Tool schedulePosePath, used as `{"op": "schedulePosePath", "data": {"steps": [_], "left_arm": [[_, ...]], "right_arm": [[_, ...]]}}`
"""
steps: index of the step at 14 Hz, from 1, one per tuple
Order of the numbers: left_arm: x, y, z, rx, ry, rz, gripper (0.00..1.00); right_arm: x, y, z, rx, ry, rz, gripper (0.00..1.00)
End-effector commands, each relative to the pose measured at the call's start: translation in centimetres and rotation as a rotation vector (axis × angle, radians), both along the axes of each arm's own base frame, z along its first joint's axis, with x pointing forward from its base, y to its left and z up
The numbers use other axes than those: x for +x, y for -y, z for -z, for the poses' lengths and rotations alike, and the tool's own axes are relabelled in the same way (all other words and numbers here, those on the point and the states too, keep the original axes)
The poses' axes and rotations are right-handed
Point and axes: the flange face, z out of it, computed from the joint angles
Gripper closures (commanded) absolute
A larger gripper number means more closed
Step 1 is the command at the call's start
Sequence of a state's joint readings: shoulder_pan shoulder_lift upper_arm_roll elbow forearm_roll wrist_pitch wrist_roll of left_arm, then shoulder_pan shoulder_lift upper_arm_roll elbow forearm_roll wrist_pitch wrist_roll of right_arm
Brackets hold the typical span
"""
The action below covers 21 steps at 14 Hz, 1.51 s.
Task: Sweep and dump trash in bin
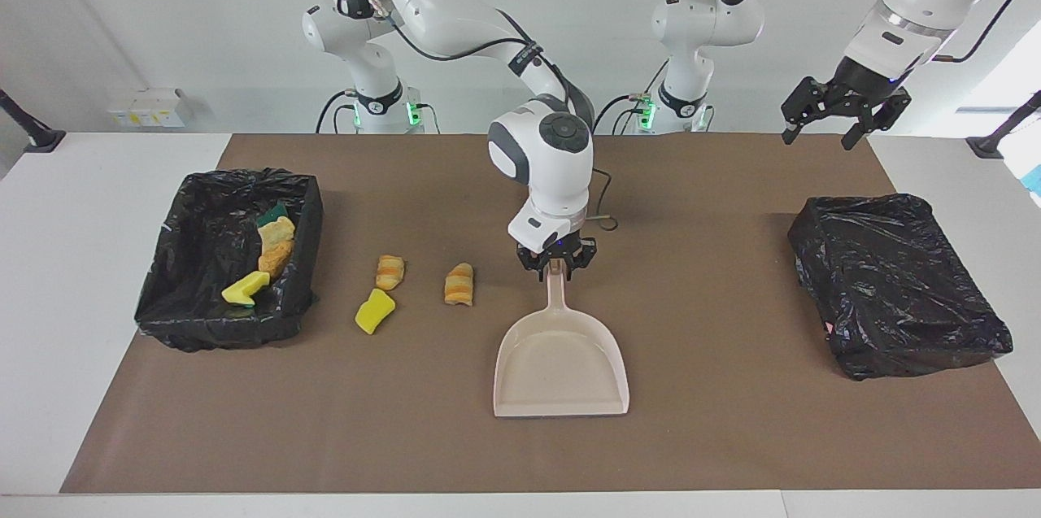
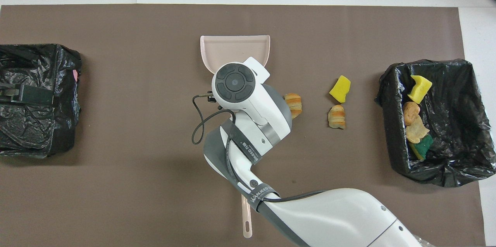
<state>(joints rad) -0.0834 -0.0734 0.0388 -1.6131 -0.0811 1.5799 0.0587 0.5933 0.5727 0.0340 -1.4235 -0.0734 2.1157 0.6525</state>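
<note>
Resting: dustpan [image 1: 561, 363] flat on the brown mat [image 1: 691, 437], mid-table, mouth pointing away from the robots; pan is bare inside
right gripper [image 1: 556, 261]: down at the top end of the dustpan handle; fingers flank the handle; can't tell whether they pinch it or stand just clear
right arm: reaches in from its base to the table middle; in the overhead view its wrist covers the handle and the rear of the pan
left gripper [image 1: 846, 113]: up in the air over the mat edge at the left arm's end; jaws spread wide, nothing in them; arm waits
trash on mat: three scraps toward the right arm's end from the dustpan; striped piece [image 1: 459, 285] near the pan, apart from it; second striped piece [image 1: 389, 272] and yellow sponge chunk [image 1: 374, 311] closer to the open bin, the two close together
open bin [image 1: 203, 315]: black-lined, at the right arm's end; holds four scraps: yellow sponge [image 1: 245, 289], two tan/orange lumps [image 1: 275, 245], a green-backed bit [image 1: 274, 213]
second bin [image 1: 899, 282]: black bag, at the left arm's end; contents not visible
brush [image 2: 245, 216]: only the handle end shows, in the overhead view, under the right arm, nearer the robots than the pan
</note>
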Motion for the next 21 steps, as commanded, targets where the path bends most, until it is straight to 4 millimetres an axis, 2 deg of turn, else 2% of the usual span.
{"op": "schedulePosePath", "data": {"steps": [1, 4, 6, 12, 15, 17, 20, 21], "left_arm": [[0.0, -0.9, 0.1, 0.016, 0.019, -0.006, 0.00], [0.2, -0.9, 0.0, 0.016, 0.032, -0.007, 0.00], [0.2, -0.9, 0.0, 0.016, 0.028, -0.010, 0.00], [0.7, -1.1, -0.2, 0.021, 0.049, -0.023, 0.00], [0.6, 0.8, -0.2, 0.029, 0.049, -0.003, 0.00], [0.7, 1.3, -0.4, 0.031, 0.055, -0.004, 0.00], [1.0, 1.3, -0.5, 0.028, 0.078, -0.004, 0.00], [1.0, 1.1, -0.6, 0.028, 0.079, -0.007, 0.00]], "right_arm": [[-2.6, 1.4, -3.0, -0.007, -0.003, 0.022, 0.00], [-7.8, 2.6, -4.2, 0.014, -0.059, 0.022, 0.00], [-11.4, 3.1, -3.9, 0.024, -0.105, 0.017, 0.00], [-22.1, 3.4, -0.8, 0.017, -0.111, 0.036, 0.00], [-25.4, 4.3, 0.1, -0.005, -0.128, 0.013, 0.00], [-27.6, 3.3, 1.3, -0.001, -0.160, 0.017, 0.00], [-28.4, 2.9, 2.9, 0.003, -0.159, 0.034, 0.08], [-28.8, 2.7, 3.0, 0.001, -0.164, 0.027, 0.15]]}}
